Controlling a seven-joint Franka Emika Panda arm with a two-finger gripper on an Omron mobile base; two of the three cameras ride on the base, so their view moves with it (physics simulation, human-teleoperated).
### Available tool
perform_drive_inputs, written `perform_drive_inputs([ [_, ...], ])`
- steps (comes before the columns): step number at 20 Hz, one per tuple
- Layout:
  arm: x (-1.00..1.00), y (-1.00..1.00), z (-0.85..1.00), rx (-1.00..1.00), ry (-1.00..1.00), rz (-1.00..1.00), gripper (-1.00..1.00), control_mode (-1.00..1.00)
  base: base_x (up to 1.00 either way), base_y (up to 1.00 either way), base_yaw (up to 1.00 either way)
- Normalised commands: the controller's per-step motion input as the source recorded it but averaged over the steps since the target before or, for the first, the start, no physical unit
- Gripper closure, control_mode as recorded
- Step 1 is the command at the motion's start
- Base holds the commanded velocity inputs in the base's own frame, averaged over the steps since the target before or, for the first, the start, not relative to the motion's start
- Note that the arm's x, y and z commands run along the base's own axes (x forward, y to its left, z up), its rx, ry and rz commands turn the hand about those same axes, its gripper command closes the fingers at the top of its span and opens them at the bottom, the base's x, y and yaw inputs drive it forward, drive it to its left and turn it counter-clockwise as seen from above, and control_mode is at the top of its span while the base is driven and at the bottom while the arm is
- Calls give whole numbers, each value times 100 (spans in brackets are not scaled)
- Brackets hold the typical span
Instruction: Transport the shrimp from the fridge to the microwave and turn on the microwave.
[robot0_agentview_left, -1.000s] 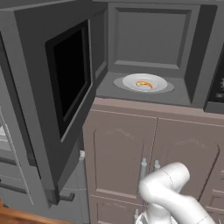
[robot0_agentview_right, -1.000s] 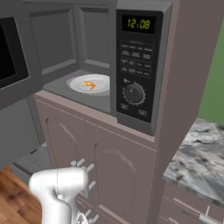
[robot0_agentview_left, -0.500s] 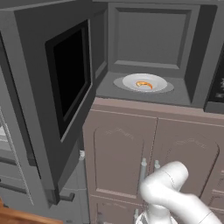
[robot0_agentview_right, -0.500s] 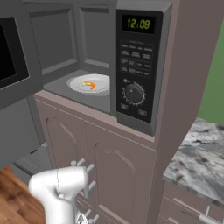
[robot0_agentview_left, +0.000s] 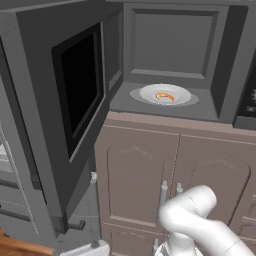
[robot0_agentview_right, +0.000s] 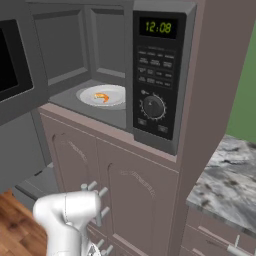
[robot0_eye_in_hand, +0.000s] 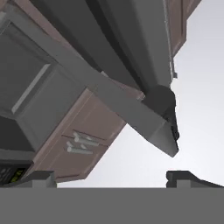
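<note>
Already the shrimp (robot0_agentview_left: 164, 97) lies on the round white plate (robot0_agentview_left: 150, 93) inside the microwave (robot0_agentview_right: 157, 75), so the step in hand looks like swinging the microwave door (robot0_agentview_left: 75, 95) shut before working the control panel (robot0_agentview_right: 156, 85). That door stands wide open to the left, its black window facing right across the opening, and its free edge juts toward the near side. The gripper (robot0_eye_in_hand: 111, 177) sits low with its jaws spread wide and nothing between them; in the hand view it looks up past the underside of the door. To do this well, I would bring the open fingers round the outer, left face of the door and push near its free edge, well away from the hinge, so it swings smoothly. Room is tight: brown cabinet doors (robot0_agentview_left: 175, 185) with their handles sit just below the opening, and the arm's elbow (robot0_agentview_left: 192, 210) is near them, while the stone counter (robot0_agentview_right: 225, 175) lies to the right.
</note>
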Motion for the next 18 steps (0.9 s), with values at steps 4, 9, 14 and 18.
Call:
perform_drive_inputs([
  [4, 43, 56, -27, 0, -6, -5, -100, -100, 0, 0, 0],
  [9, 44, 41, -23, 0, -5, -5, -100, -100, 0, 0, 0],
  [14, 39, 42, -22, 0, -7, -4, -100, -100, 0, 0, 0],
  [18, 9, 9, 10, 12, -22, -6, -100, -100, 0, 0, 0],
])
